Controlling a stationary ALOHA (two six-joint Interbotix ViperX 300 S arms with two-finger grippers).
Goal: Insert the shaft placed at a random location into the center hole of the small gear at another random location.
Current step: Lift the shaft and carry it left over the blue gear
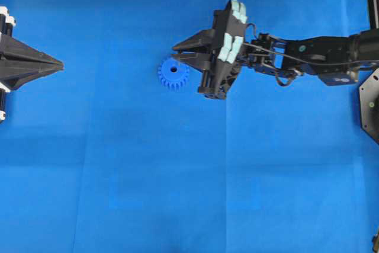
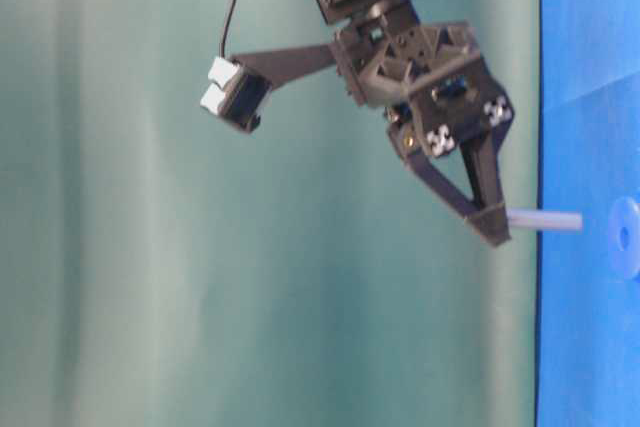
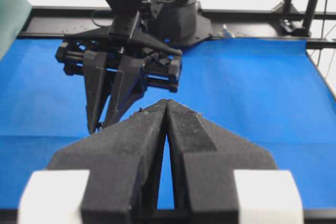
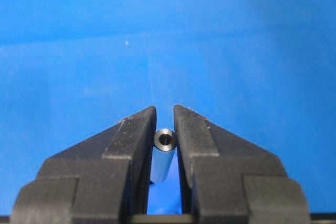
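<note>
Shaft [image 4: 164, 156] pinched between right fingers [image 4: 195, 129], poised near small gear [image 1: 173, 73] on blue cloth [image 1: 189, 194].

Right gripper [image 1: 182, 51] clamped narrow on the silvery pin, tip jutting past the fingertips toward the gear; seen from table level, pin apart from gear, not yet in center hole [image 1: 174, 69]. Gear flat on the cloth, toward the far edge of the table, near mid-width. Left gripper [image 1: 59, 63] at the left edge, fingers [image 3: 181, 129] pressed together, gripping nothing. Cloth smooth, faint fold creases, covering the table. Green backdrop [image 2: 200, 297] behind; black frame rails [image 3: 252, 14] along the edge beyond the right arm's base.
</note>
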